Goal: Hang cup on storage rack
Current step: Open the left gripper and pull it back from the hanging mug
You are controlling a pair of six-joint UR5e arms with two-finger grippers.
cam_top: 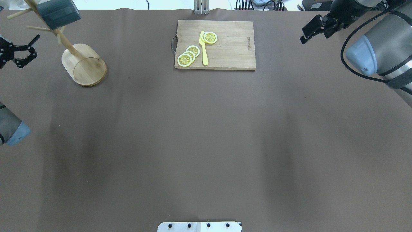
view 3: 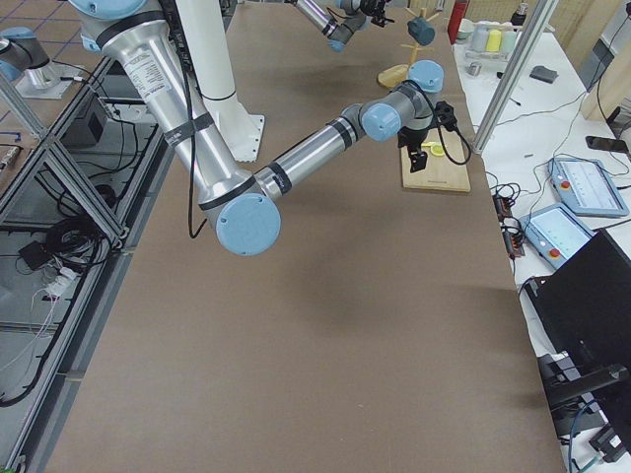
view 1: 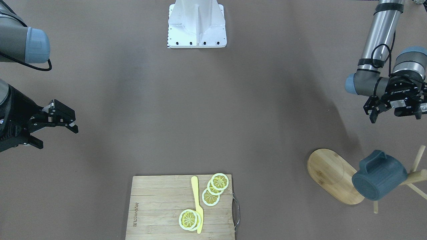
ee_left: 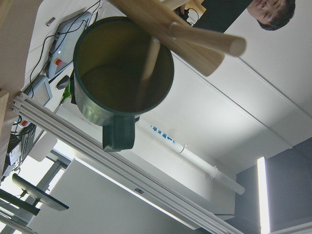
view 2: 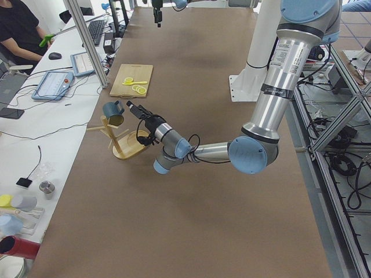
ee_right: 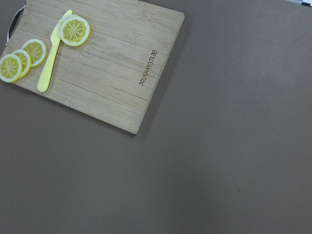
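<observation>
**Item 1, cup** (view 1: 380,176): dark teal-blue, ribbed side, 1 loop handle. It hangs clear of the table on the storage rack (view 1: 328,173), tilted, its bottom towards the front-facing camera. The left wrist view shows a peg running into its open mouth, with the handle free to 1 side.

**Item 2, storage rack:** light bamboo, oval base flat on the table (view 1: 200,116), upright post, thin pegs. It stands at the robot's far left.

**Item 3, left gripper** (cam_top: 29,48): fingers spread wide, nothing between them. It hovers just beside the rack, apart from both cup and pegs.

**Item 4, right gripper** (view 1: 56,136): fingers spread wide, empty. It is raised above the table on the robot's far right, well apart from the rack.

**Item 5, cutting board** (view 1: 156,206): rectangular bamboo with a metal handle on 1 short end. It lies mid-table at the edge away from the robot.

**Item 6, lemon slices** (view 1: 215,188): in 2 overlapping groups on the board.

**Item 7, yellow knife** (view 1: 197,203): flat on the board between the 2 groups.

**Item 8, person** (view 2: 20,29): dark top, at the side desk beyond the table.
</observation>
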